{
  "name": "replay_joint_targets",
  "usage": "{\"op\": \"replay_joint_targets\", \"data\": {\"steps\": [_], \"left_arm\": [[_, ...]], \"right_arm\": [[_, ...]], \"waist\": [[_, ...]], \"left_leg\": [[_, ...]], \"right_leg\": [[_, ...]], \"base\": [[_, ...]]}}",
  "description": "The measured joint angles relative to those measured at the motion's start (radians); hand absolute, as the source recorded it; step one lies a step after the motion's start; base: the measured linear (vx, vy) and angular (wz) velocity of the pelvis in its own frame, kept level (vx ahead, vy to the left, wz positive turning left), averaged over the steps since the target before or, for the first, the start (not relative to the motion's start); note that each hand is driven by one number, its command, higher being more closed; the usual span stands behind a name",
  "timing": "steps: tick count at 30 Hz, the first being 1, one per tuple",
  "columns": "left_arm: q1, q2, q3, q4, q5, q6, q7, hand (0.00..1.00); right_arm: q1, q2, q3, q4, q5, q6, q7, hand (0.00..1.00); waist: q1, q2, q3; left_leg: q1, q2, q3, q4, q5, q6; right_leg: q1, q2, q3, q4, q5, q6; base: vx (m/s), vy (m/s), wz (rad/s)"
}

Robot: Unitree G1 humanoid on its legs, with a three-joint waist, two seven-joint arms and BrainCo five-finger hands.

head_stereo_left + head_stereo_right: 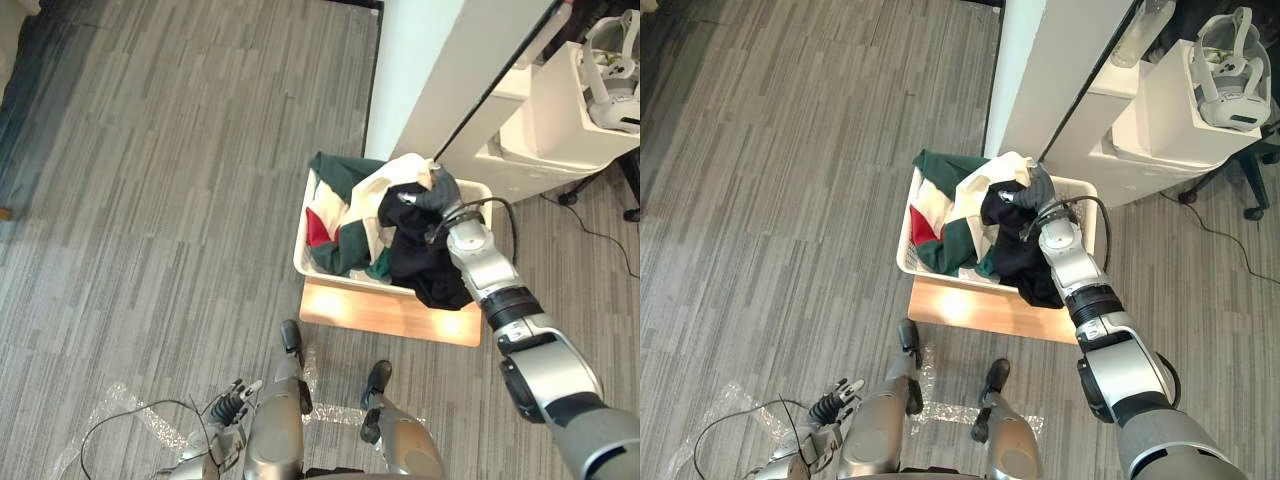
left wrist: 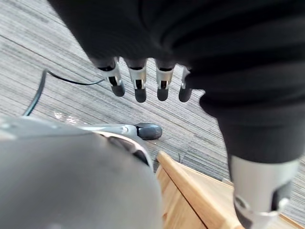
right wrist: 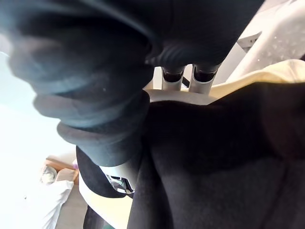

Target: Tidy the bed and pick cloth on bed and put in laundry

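A white laundry basket (image 1: 301, 262) stands on a low wooden board (image 1: 390, 313) on the floor. It is heaped with clothes: a dark green piece (image 1: 342, 172), a cream one (image 1: 388, 178), a red one (image 1: 317, 232) and a black cloth (image 1: 425, 258) that hangs over the near right rim. My right hand (image 1: 441, 189) rests on top of the black cloth (image 3: 214, 157), against the cream cloth (image 3: 248, 83); the cloth covers its tips. My left hand (image 1: 228, 408) hangs low at the lower left, open and holding nothing, its fingers (image 2: 139, 86) straight above the carpet.
A tall white panel (image 1: 425, 70) rises just behind the basket. A white cabinet (image 1: 545, 130) with a white headset (image 1: 612, 85) on it stands to the right, a chair base (image 1: 632, 212) beside it. Grey striped carpet (image 1: 150, 200) spreads to the left.
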Motion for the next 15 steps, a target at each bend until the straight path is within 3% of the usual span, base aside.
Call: {"op": "replay_joint_targets", "data": {"steps": [2, 5, 8, 11, 12, 15], "left_arm": [[0.002, 0.0, 0.0, -0.001, 0.016, 0.003, 0.0, 0.0], [0.019, 0.014, 0.006, -0.001, 0.042, 0.006, -0.001, 0.0], [0.061, 0.027, 0.008, 0.008, 0.077, 0.021, -0.001, 0.0], [0.1, 0.021, 0.007, 0.016, 0.094, 0.024, -0.002, 0.0], [0.113, 0.019, 0.007, 0.016, 0.096, 0.024, -0.004, 0.0], [0.125, 0.01, 0.006, 0.039, 0.113, 0.025, -0.005, 0.0]], "right_arm": [[0.059, 0.0, 0.0, -0.066, -0.036, 0.0, 0.001, 0.0], [0.174, 0.001, 0.0, -0.177, -0.064, 0.007, 0.011, 0.0], [0.284, 0.002, 0.0, -0.283, -0.077, 0.036, 0.051, 0.0], [0.375, -0.008, -0.016, -0.39, -0.103, 0.056, 0.078, 0.0], [0.412, -0.016, -0.035, -0.431, -0.113, 0.067, 0.09, 0.0], [0.48, -0.04, -0.087, -0.485, -0.115, 0.082, 0.117, 0.0]], "waist": [[-0.002, -0.012, -0.007], [-0.014, -0.053, -0.037], [-0.042, -0.087, -0.114], [-0.059, -0.078, -0.173], [-0.079, -0.066, -0.2], [-0.097, -0.041, -0.232]], "left_leg": [[0.02, 0.003, 0.0, -0.003, -0.005, -0.006], [0.047, 0.006, 0.006, -0.003, -0.017, -0.02], [0.067, 0.001, 0.015, -0.003, -0.033, -0.022], [0.109, -0.013, 0.038, -0.004, -0.055, -0.019], [0.113, -0.017, 0.04, -0.004, -0.065, -0.018], [0.127, -0.023, 0.045, -0.004, -0.067, -0.014]], "right_leg": [[0.014, -0.002, 0.001, 0.011, -0.015, 0.001], [0.038, -0.002, 0.004, 0.011, -0.034, 0.006], [0.052, -0.01, 0.018, 0.011, -0.038, 0.005], [0.075, -0.018, 0.041, 0.009, -0.044, 0.012], [0.075, -0.022, 0.042, 0.008, -0.051, 0.022], [0.09, -0.031, 0.046, 0.005, -0.051, 0.023]], "base": [[0.0, 0.0, 0.0], [0.02, -0.001, -0.02], [0.09, 0.008, -0.12], [0.05, 0.017, -0.21], [0.05, 0.034, -0.06], [0.05, 0.036, -0.04]]}}
